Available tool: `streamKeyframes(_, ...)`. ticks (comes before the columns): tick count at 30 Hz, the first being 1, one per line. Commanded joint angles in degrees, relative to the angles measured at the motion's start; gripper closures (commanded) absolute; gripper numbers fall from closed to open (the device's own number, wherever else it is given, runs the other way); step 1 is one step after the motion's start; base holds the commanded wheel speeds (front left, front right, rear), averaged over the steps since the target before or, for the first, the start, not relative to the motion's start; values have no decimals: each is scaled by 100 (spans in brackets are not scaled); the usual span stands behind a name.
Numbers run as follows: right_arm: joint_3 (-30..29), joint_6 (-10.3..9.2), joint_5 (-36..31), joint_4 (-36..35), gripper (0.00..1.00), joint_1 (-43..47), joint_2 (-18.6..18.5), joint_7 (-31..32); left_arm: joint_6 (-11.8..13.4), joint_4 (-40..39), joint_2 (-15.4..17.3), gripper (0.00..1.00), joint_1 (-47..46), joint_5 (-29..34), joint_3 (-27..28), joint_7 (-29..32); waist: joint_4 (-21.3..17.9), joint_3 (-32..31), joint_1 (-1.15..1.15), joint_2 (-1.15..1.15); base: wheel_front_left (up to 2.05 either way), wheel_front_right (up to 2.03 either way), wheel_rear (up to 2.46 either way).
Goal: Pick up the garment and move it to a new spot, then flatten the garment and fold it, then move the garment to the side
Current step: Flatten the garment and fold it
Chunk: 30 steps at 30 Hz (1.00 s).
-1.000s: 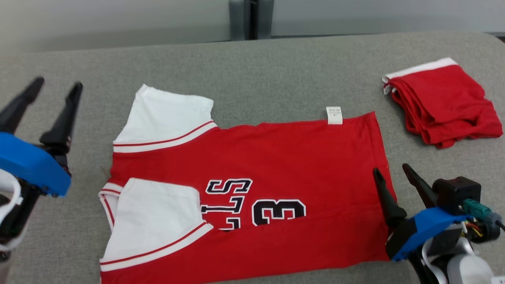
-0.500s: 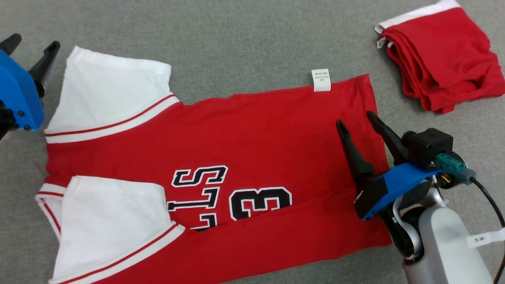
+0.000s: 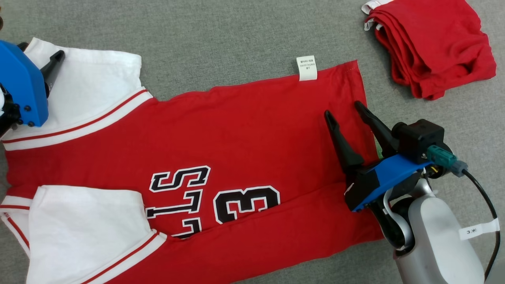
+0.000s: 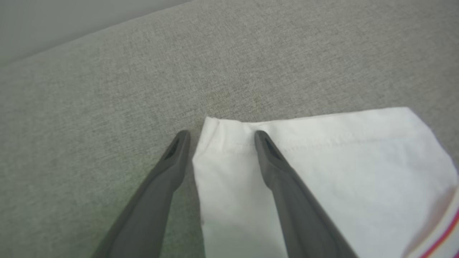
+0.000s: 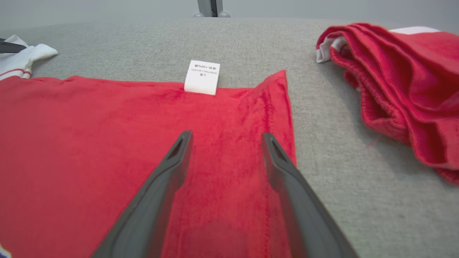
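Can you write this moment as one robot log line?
jersey: spread on grey table | left gripper: open, at corner of white sleeve | right gripper: open, over hem | red folded clothes: lying apart

the red and white jersey [image 3: 252, 130] was soft matt cloth, lying on a grey, coarse-woven fabric surface [image 3: 221, 35].

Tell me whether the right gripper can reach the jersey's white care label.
Probably yes: the right gripper hovers open over the jersey, and the care label lies just ahead with nothing between.
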Motion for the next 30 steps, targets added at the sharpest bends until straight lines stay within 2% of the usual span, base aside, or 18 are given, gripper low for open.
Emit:
streamKeyframes(1, 4, 0, -4, 38, 0, -128, -11, -40, -46, 16, 59, 1, 3, -111, -220, 147, -17, 18, -1, 0, 0, 0, 0)
streamKeyframes(2, 0, 0, -37, 56, 0, -171, -11, -41, -47, 7, 88, 24, -8, -136, -292, 174, -22, 25, -1, 0, 0, 0, 0)
streamKeyframes(3, 0, 0, -59, 62, 0, -202, -11, -32, -47, 4, 118, 55, -30, -162, -354, 194, -26, 32, -1, 0, 0, 0, 0)
streamKeyframes(4, 5, 0, -92, 78, 0, -240, -11, -4, -48, 6, 145, 73, -52, -188, -410, 190, -27, 36, -1, 0, 0, 0, 0)
streamKeyframes(5, 6, 0, -121, 95, 0, -290, -11, 25, -48, 9, 163, 98, -70, -214, -449, 177, -23, 40, -1, 0, 0, 0, 0)
streamKeyframes(9, -27, 0, -306, 144, 0, -584, -11, 253, -29, 36, 225, 100, -239, -223, -544, 13, 23, 44, -1, 0, 0, 0, 0)
streamKeyframes(17, -349, 0, -842, 430, 0, -1285, -25, 980, -30, -37, 85, 100, -472, -251, -577, -499, 253, -53, -1, 0, 0, 0, 0)
streamKeyframes(24, -602, 0, -1075, 906, 0, -1644, -346, 1909, -30, -325, -13, 100, -470, -350, -846, -844, 553, -140, -1, 0, 0, 0, 0)
streamKeyframes(29, -557, 0, -853, 901, 0, -1598, -599, 2439, -30, -475, 2, 100, -408, -414, -990, -981, 667, -197, -1, 0, 0, 0, 0)
streamKeyframes(30, -552, 0, -796, 855, 5, -1580, -641, 2504, -30, -490, 6, 100, -408, -430, -1016, -999, 681, -204, -1, 0, 0, 0, 0)
